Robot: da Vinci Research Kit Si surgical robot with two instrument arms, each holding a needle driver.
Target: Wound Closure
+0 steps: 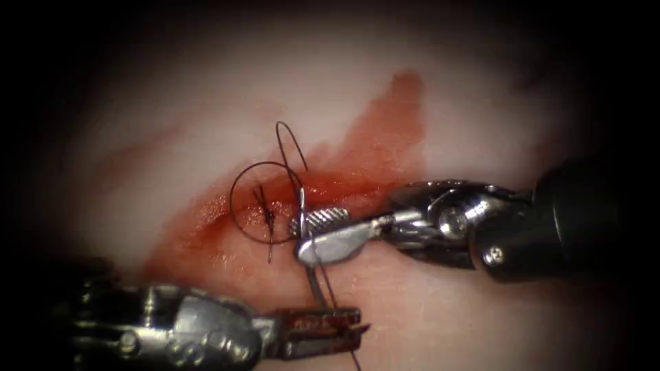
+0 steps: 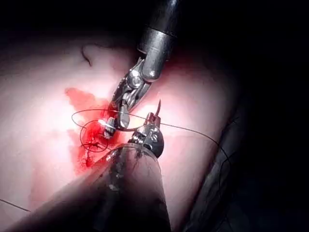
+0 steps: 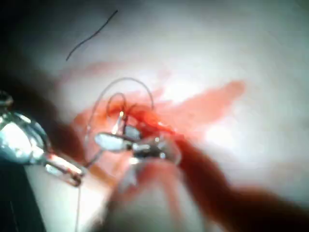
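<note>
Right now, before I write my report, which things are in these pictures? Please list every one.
tissue: one, pale pink, under everything.
cut: one, red, across the middle of the tissue.
red fluid: one patch, red, along the cut and up to its right.
thread: several, dark; one looped over the cut, running down past the left hand, others knotted at the cut or loose on the tissue.
needle: one, grey, curved, from the right hand down to the left hand; whether its upper end is in the tissue is unclear.
left hand: one, metal, red-stained, shut on the needle near its tip.
right hand: one, metal, open, at the cut.
</note>
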